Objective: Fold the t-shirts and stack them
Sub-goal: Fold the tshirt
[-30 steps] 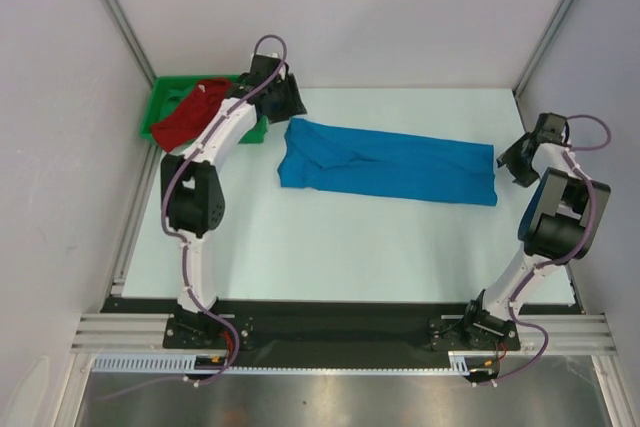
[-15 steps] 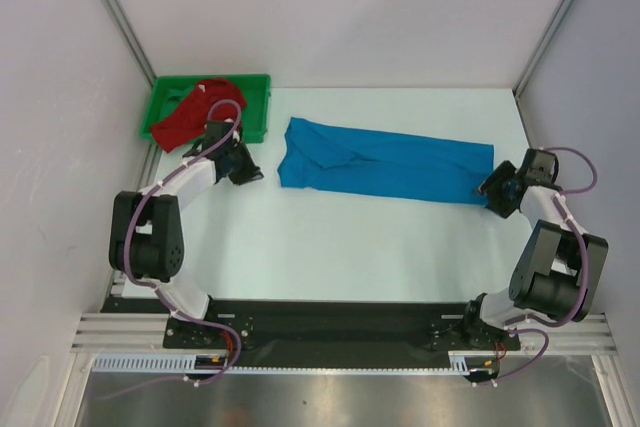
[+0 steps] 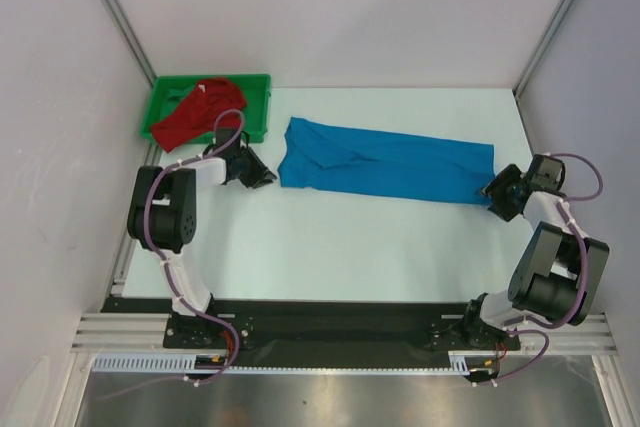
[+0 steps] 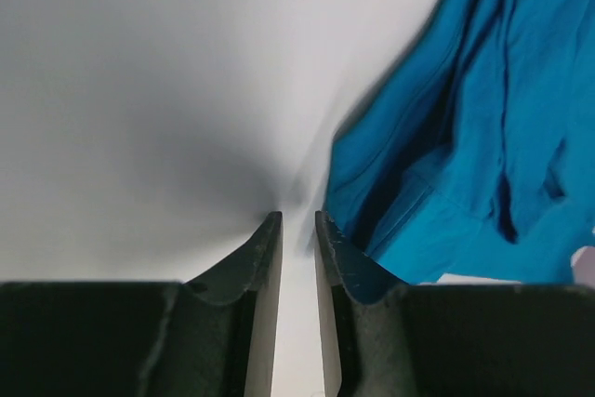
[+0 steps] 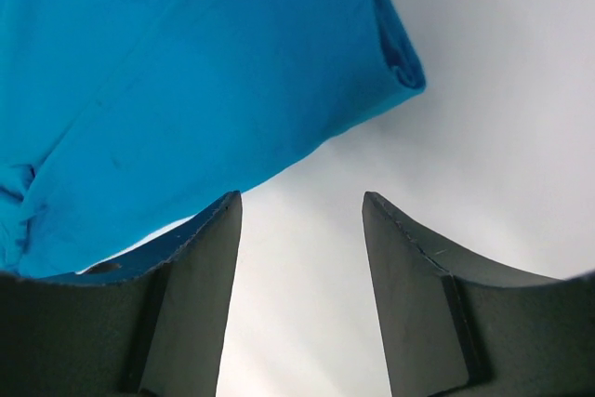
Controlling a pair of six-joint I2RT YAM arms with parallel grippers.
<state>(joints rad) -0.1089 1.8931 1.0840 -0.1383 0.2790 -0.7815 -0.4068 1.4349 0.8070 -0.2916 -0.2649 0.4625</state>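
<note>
From above: blue shirt (image 3: 385,164) spread long across mid table (image 3: 350,237), rumpled at L end. Red shirt (image 3: 195,112) bunched in green tray (image 3: 256,105), far L corner. L tool (image 3: 262,175) low, just beside blue shirt's L edge; R tool (image 3: 497,194) at its R end. Grip state readable in wrist views only. L: fingers nearly together, thin gap, nothing in it, blue shirt off to one side. R: wide open, empty, shirt corner just ahead.
</note>
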